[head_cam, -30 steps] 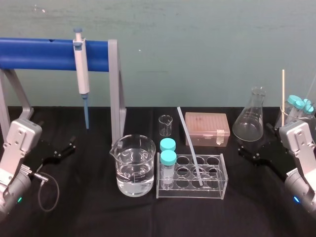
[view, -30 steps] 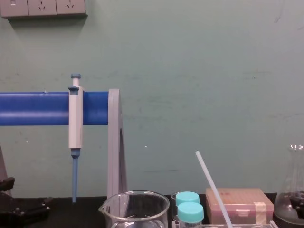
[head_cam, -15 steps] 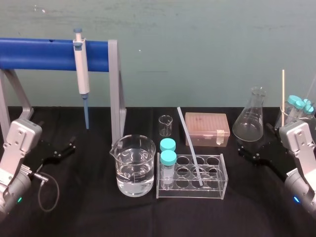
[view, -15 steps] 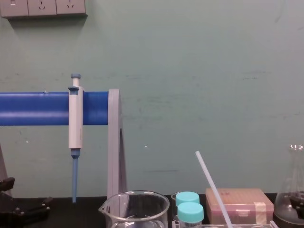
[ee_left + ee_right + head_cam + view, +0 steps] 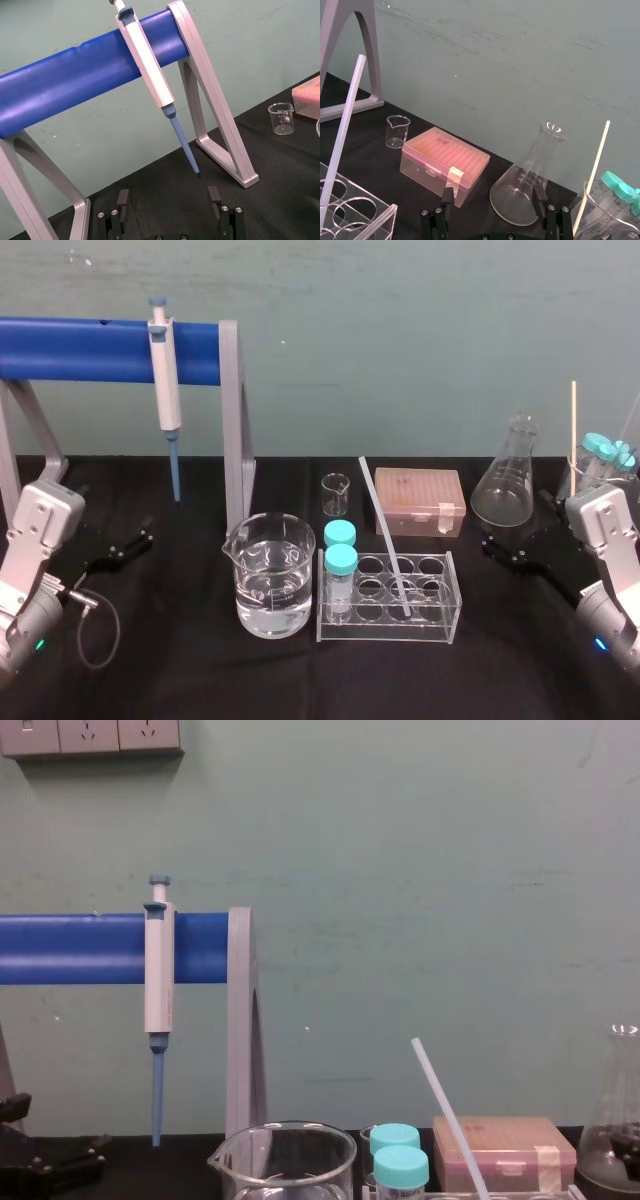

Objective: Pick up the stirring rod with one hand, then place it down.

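Observation:
The stirring rod point(image 5: 385, 535) is a thin translucent-white stick. It leans up and to the left out of a hole in the clear tube rack point(image 5: 440, 625) at table centre. It also shows in the chest view point(image 5: 448, 1115) and the right wrist view point(image 5: 342, 135). My left gripper point(image 5: 125, 545) rests open near the table's left edge, nothing between its fingers point(image 5: 122, 197). My right gripper point(image 5: 505, 552) sits open at the right, well away from the rod, its fingers point(image 5: 538, 194) in front of the flask.
A beaker of water point(image 5: 268, 575) and two teal-capped tubes point(image 5: 340, 560) stand left of the rod. Behind are a small beaker point(image 5: 335, 495), a pink tip box point(image 5: 420, 500) and a conical flask point(image 5: 510, 480). A white-and-blue pipette point(image 5: 167, 390) hangs on the blue stand point(image 5: 80, 348).

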Action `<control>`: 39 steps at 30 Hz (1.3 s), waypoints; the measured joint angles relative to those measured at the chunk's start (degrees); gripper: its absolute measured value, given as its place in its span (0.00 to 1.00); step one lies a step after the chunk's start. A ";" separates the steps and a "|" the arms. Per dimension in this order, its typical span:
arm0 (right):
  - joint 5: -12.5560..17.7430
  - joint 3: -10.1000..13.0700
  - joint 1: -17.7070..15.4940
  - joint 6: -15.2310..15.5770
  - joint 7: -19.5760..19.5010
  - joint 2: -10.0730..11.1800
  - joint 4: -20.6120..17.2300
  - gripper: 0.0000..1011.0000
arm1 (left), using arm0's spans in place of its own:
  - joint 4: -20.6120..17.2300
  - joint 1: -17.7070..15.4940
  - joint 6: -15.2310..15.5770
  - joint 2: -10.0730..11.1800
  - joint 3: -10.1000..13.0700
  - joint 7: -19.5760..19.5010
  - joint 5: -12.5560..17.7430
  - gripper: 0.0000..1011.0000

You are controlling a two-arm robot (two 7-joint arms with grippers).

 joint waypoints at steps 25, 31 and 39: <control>-0.07 0.20 -0.03 -0.02 0.11 -0.07 0.02 0.99 | 0.00 0.00 0.00 0.00 0.00 0.00 0.00 0.99; 4.73 2.72 -0.01 1.08 3.83 -1.24 -0.95 0.99 | 0.00 0.00 0.00 0.00 0.00 0.00 0.00 0.99; 14.43 5.26 1.53 6.54 12.10 -3.67 -3.70 0.99 | 0.00 0.00 0.00 0.00 0.00 0.00 0.00 0.99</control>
